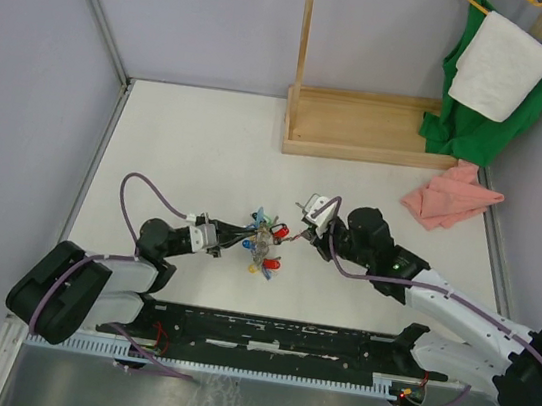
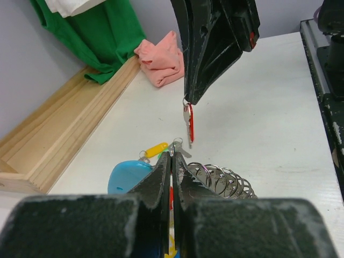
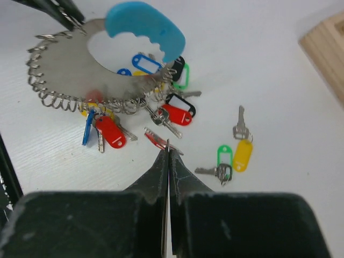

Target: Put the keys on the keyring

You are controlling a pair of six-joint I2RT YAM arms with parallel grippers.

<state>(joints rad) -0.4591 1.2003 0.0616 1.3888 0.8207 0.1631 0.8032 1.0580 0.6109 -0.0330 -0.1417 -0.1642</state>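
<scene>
Keys (image 3: 243, 155) with yellow and green tags lie on the counter (image 3: 269, 80) near the keyring (image 3: 64, 59). The right pincer (image 2: 188, 99) pinches a red-tagged key (image 2: 188, 122). The left pincer (image 2: 172, 158) is clamped on the keyring's rim. The keys look light, stiff and slippery, so the plastic tag probably gives the surest hold.

Bright, even light falls from above; shadows on the table (image 3: 290, 97) ahead of my right end effector (image 3: 167, 149) are faint. Its near bulk blurs dark; the keyring (image 3: 64, 70) beyond gleams softly.
</scene>
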